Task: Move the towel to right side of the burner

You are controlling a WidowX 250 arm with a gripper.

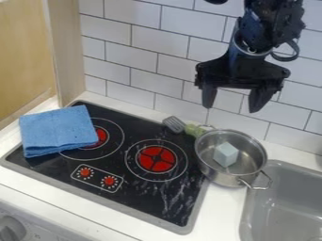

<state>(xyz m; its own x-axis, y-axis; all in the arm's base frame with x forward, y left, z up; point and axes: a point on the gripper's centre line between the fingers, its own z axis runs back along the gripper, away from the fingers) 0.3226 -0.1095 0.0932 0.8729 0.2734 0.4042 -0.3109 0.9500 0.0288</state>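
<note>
The black gripper [231,107] hangs at the upper right in front of the tiled wall, above the metal pot, with its two fingers spread wide and nothing between them. A folded blue towel [58,130] lies on the left part of the black stove top, covering the left side of the left burner [112,141]. The right burner [156,159], with its red centre, is uncovered near the middle of the stove. The towel is well to the left of and below the gripper.
A metal pot [213,175] with a pale block [226,154] inside stands at the stove's right edge. A grey-headed spatula [174,124] with a green handle lies behind the right burner. The grey sink [283,207] is at the lower right.
</note>
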